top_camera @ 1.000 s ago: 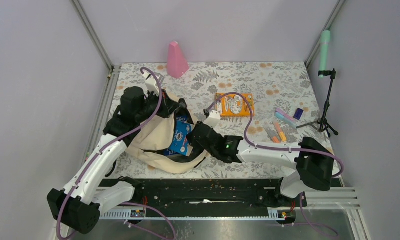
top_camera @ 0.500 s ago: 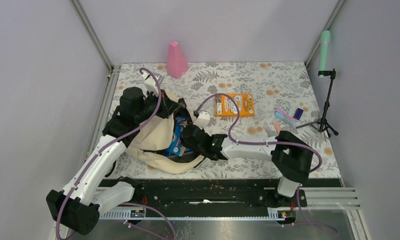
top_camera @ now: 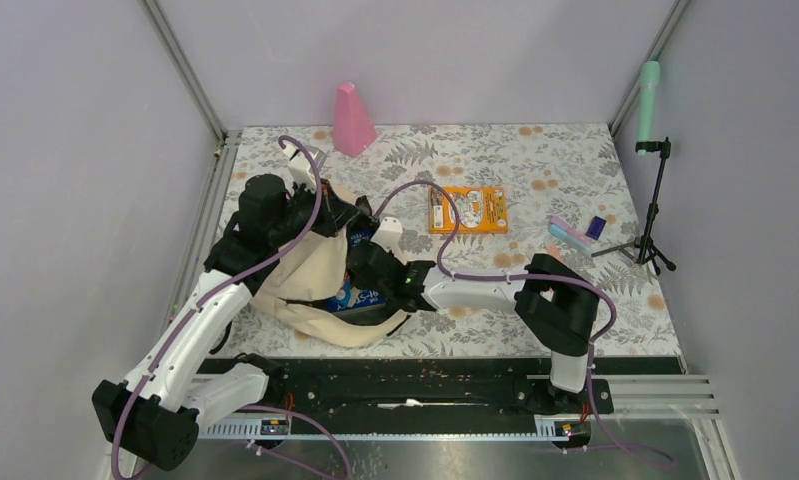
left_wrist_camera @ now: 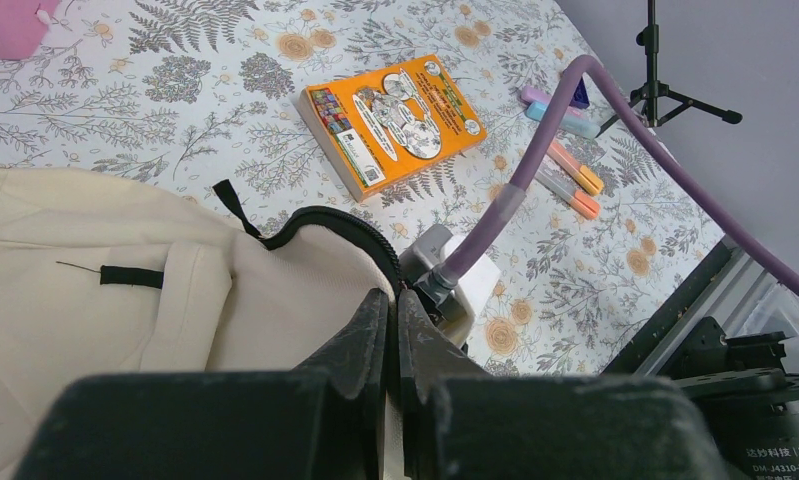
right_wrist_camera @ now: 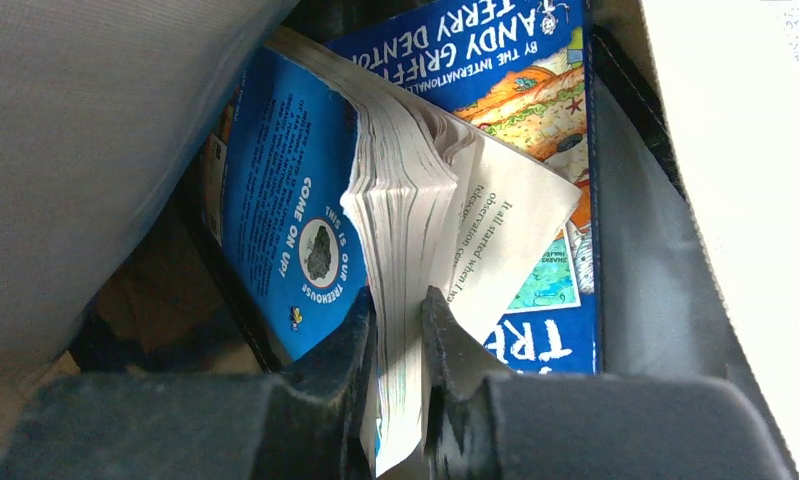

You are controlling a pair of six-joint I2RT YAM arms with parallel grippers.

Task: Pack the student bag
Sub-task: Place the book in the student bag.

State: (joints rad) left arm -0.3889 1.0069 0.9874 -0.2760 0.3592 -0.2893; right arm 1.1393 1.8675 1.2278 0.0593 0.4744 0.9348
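student bag (top_camera: 310,285) slumped on the table (top_camera: 555,160) near its left edge, left arm bent over it, left gripper (left_wrist_camera: 395,305) pinched shut on the zipper rim (mouth lifted open), right arm stretched leftward, right gripper (right_wrist_camera: 400,320) inside the bag, clamped on the blue book (right_wrist_camera: 275,220) by its pages

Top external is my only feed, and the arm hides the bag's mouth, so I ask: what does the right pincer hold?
Observer: The right pincer is shut on the page edge of a blue paperback, inside the student bag.
Operator: Is the book closed?
Observer: No, its pages fan apart, and one leaf is bent out with print showing.
Operator: And the left pincer?
Observer: The left pincer is shut on the bag's dark zipper rim, by the opening.
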